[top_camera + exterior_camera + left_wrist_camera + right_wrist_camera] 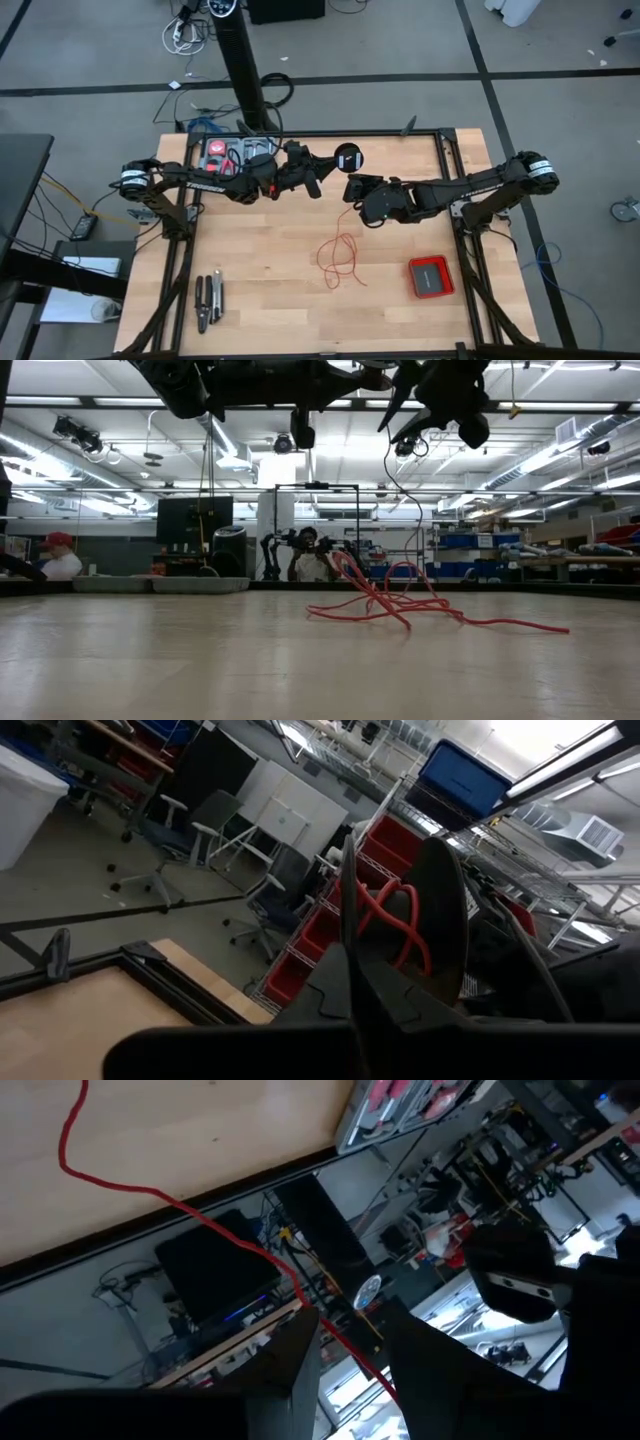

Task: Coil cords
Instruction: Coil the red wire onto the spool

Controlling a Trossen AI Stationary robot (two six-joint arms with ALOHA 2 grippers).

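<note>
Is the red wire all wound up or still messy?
Mostly messy. The red wire lies in loose loops on the table; only a few turns sit on the spool that the left gripper holds.

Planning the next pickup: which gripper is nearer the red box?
Right. The right gripper sits up-table from the red box, while the left gripper is farther off, past the table's middle.

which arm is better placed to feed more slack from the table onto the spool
Probably the right. In the right wrist view the red wire already runs between the right gripper fingers, toward the loose loops on the table. The left gripper is occupied holding the spool.
</note>
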